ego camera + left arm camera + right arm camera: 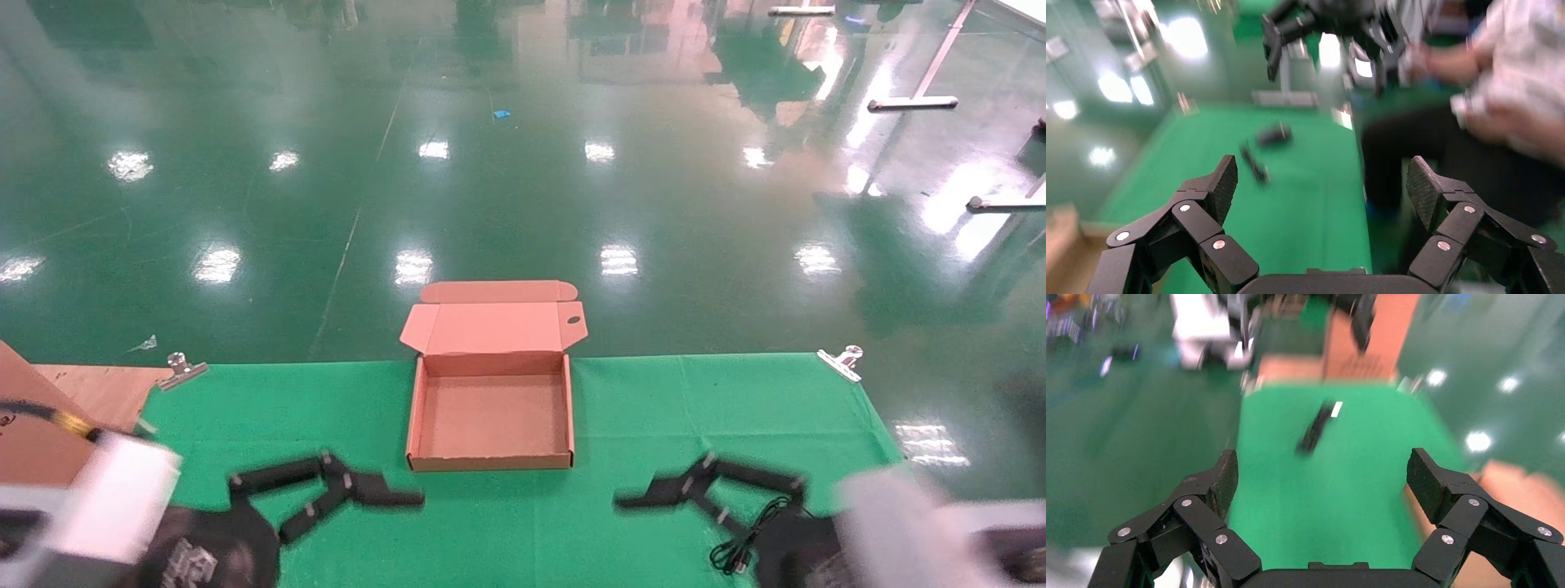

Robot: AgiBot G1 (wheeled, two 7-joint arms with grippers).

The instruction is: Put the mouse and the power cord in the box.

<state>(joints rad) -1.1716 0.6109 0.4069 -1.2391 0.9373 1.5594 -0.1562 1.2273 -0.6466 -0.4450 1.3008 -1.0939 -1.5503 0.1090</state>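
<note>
The box (490, 453) stands open at the middle of the green cloth, lid folded back, nothing inside. My left gripper (359, 492) hovers open near its front left corner, and my right gripper (674, 494) hovers open near its front right corner. A thin black cable (745, 535) lies looped by the right gripper; I cannot tell whether it belongs to the mouse or the power cord. The left wrist view shows my open left gripper (1321, 177) and two blurred dark things (1273, 135) on the cloth. Beyond my open right gripper (1322, 468) lies a dark thing with a white patch (1315, 430).
Metal clips (181, 369) (842, 362) hold the cloth's far corners. A brown cardboard piece (33, 425) lies at the left edge. A person (1499, 92) sits at the table's near side. Glossy green floor lies beyond the table.
</note>
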